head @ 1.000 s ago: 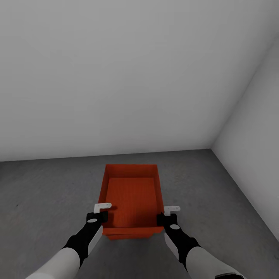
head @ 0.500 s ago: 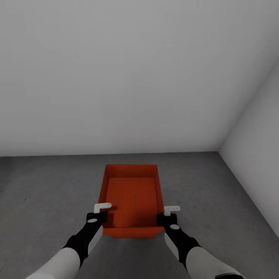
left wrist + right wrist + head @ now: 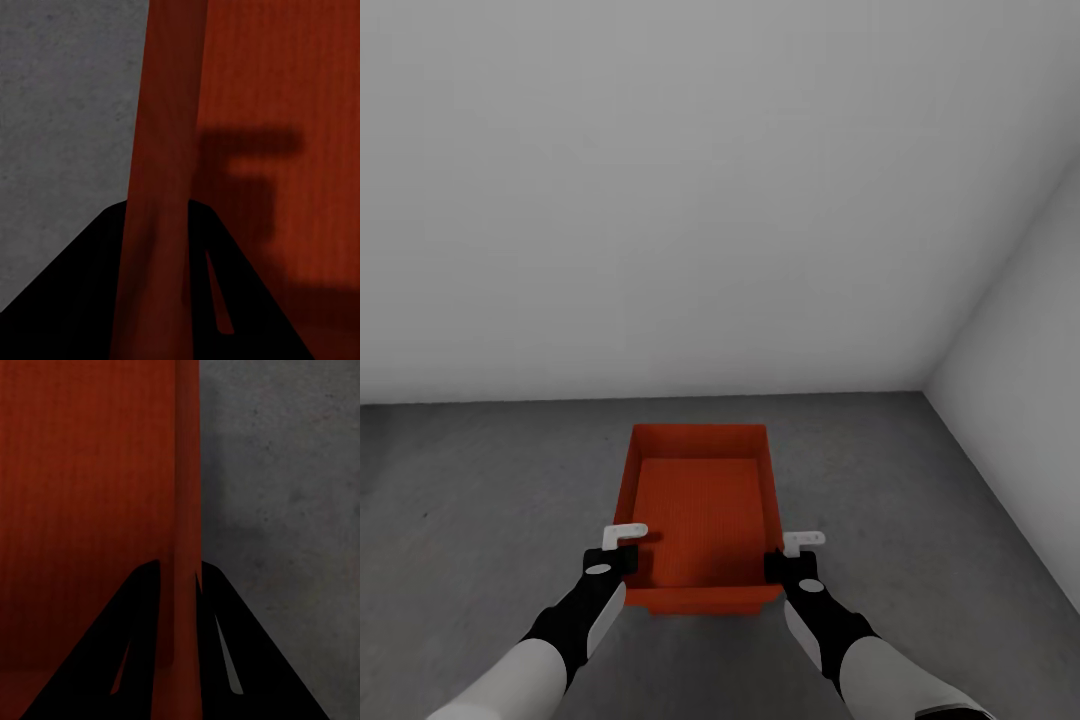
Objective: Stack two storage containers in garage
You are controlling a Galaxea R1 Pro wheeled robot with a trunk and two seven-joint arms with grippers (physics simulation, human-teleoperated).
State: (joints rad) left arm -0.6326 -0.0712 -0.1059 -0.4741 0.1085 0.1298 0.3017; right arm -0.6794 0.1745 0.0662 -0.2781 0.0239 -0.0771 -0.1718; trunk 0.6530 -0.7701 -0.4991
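Note:
One orange-red storage container (image 3: 700, 510), lidless and empty, sits lengthwise in front of me over the dark grey garage floor (image 3: 480, 500). My left gripper (image 3: 622, 548) is shut on its left wall near the close corner. In the left wrist view that gripper (image 3: 161, 247) has the wall (image 3: 165, 150) between its dark fingers. My right gripper (image 3: 785, 555) is shut on the right wall, and the right wrist view has this gripper (image 3: 180, 585) straddling the rim (image 3: 187, 472). I cannot tell whether the container rests on the floor or hangs just above it.
A plain grey wall (image 3: 660, 200) stands ahead, a short way beyond the container. A second wall (image 3: 1030, 400) closes the right side, and the two meet in a corner at the far right. Bare concrete lies on both sides of the container.
Since one second ago the view has swung a little, so the wall corner sits further right. Over the last half second nothing has moved; both grippers keep their hold.

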